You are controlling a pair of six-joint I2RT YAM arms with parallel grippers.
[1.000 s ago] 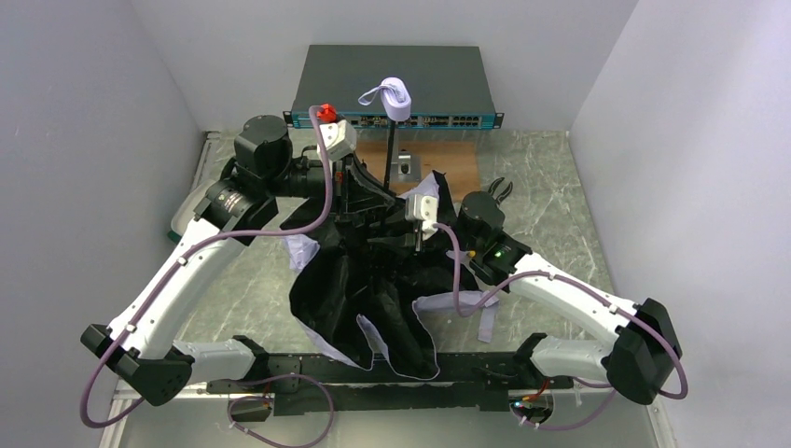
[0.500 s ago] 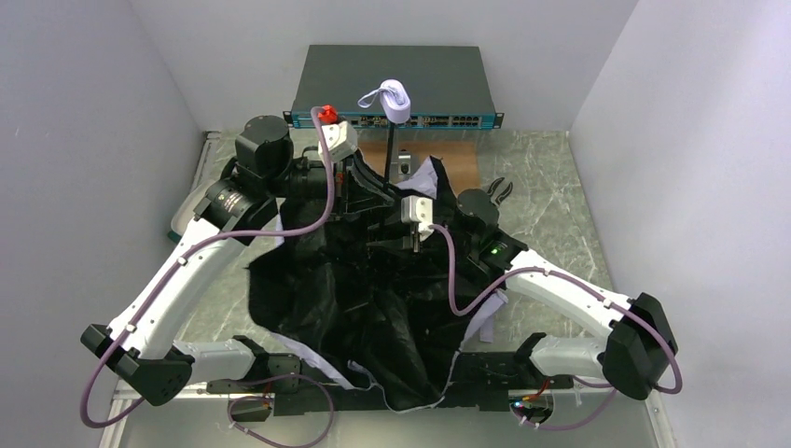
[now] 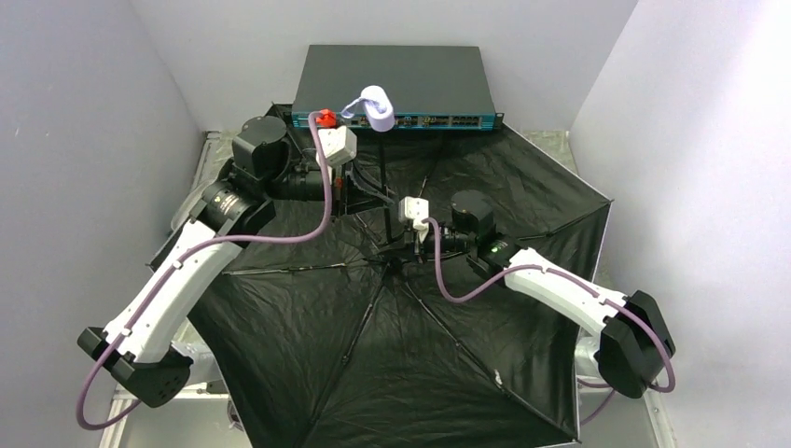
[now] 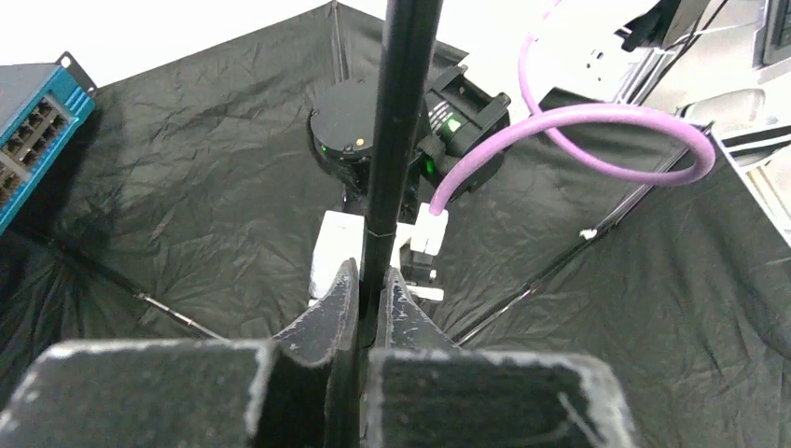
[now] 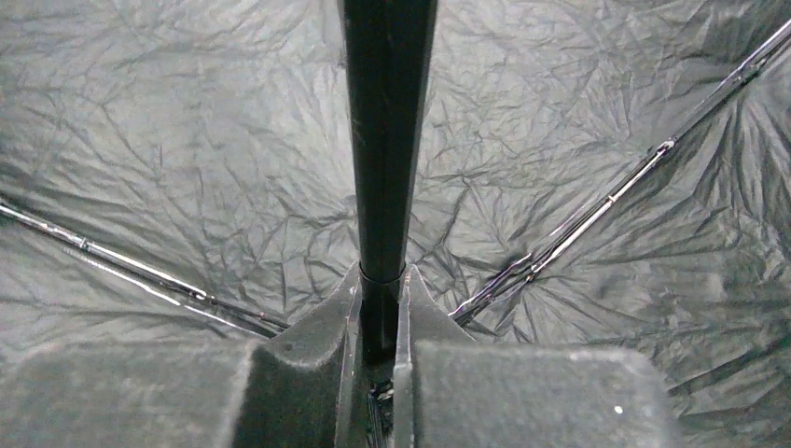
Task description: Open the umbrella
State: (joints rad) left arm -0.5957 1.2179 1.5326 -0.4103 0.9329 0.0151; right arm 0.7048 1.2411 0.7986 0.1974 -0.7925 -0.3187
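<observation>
The umbrella lies fully spread, black lining up, covering most of the table. Its thin dark shaft rises from the hub to the lavender handle with strap loop at the back. My left gripper is shut on the shaft's upper part; in the left wrist view the shaft runs out between the closed fingers. My right gripper is shut on the shaft low down near the hub; in the right wrist view the shaft is clamped between the fingers, with ribs radiating over the lining.
A dark network switch with a teal front stands at the back, touching the canopy's far edge; it also shows in the left wrist view. White walls close in on the left and right. The canopy rim reaches the right wall.
The canopy has sprung from a half-folded bundle to fully spread. My right gripper has slid down the shaft toward the hub. The handle has shifted slightly left.
</observation>
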